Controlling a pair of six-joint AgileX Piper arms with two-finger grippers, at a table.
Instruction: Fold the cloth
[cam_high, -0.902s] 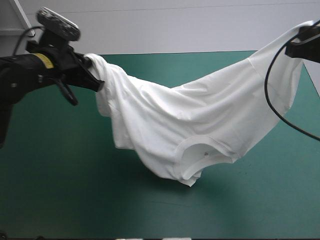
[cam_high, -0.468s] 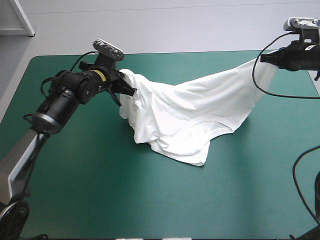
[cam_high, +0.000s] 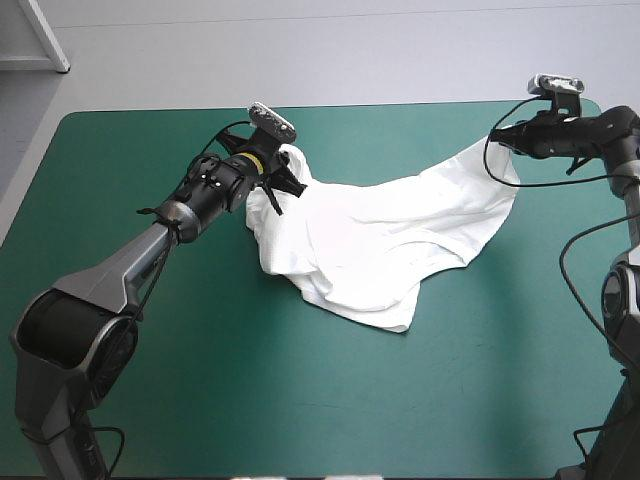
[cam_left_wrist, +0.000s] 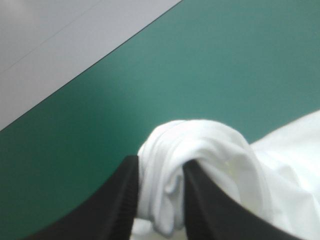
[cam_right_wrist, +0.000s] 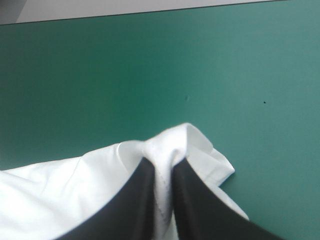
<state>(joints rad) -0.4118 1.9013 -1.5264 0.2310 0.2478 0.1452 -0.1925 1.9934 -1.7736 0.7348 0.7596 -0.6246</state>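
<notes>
Fingers (cam_left_wrist: 125, 200) of my left gripper (cam_left_wrist: 161, 170) are clamped on a thick, bunched wad of the T-shirt (cam_high: 380, 240). Those of my right gripper (cam_right_wrist: 162, 167) pinch a thinner hemmed corner, all but closed with the cloth between them. Seen from above, the shirt stretches between my two grips, its long axis running left to right across the far half of the teal-green table (cam_high: 200, 390). From both grips it drops toward the near edge, and its crumpled middle lies on the table, heaped closer to my left side. I judge the next move is letting go: opening both grippers and backing away should leave the cloth crumpled.
</notes>
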